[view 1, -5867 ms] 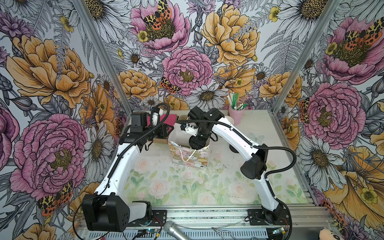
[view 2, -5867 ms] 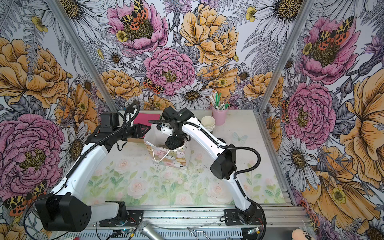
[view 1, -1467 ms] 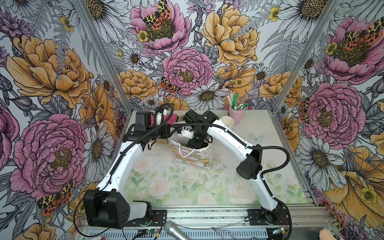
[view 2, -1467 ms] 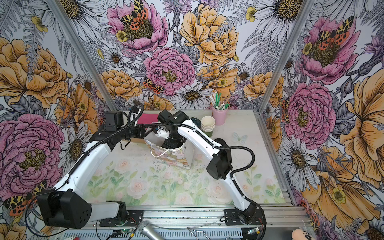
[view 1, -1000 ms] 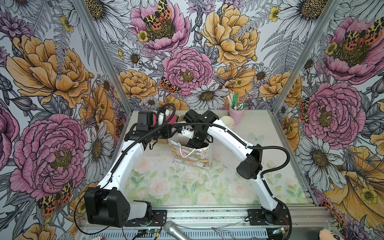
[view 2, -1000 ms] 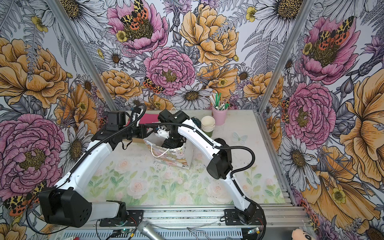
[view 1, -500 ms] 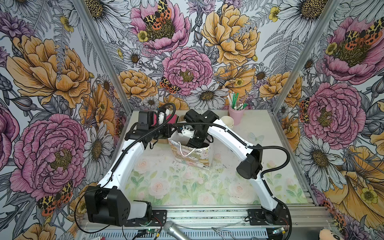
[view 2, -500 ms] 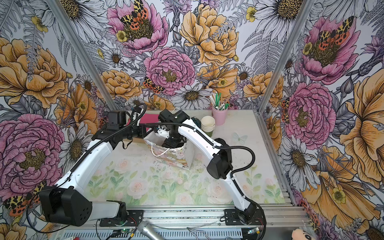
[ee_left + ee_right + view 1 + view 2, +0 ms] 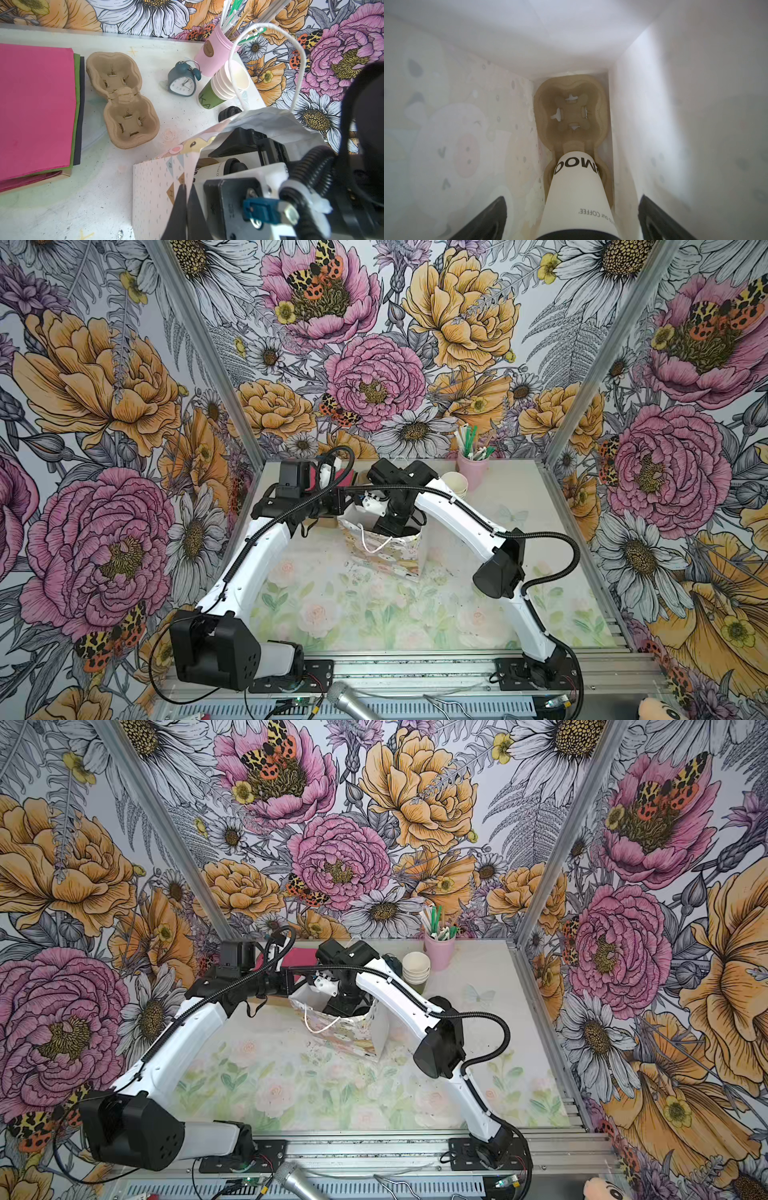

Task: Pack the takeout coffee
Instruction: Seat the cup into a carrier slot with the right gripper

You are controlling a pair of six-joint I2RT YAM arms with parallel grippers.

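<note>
The white coffee cup (image 9: 577, 187), black lid on, stands in one socket of a cardboard cup carrier (image 9: 599, 99) at the bottom of a patterned paper bag (image 9: 386, 560). Inside the bag, the right gripper (image 9: 574, 220) spreads its jaws wide either side of the cup, gripping nothing. The left gripper (image 9: 185, 192) pinches the bag's rim.

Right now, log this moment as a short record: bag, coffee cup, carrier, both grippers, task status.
bag: patterned gift bag, upright, mouth open
left gripper: shut on the bag's rim
right gripper: open, inside the bag, fingers clear of the cup
coffee: white cup with black lid, base in one carrier pocket
carrier: cup carrier on bag floor, other pocket empty
status: cup looks placed; right gripper not yet withdrawn
</note>
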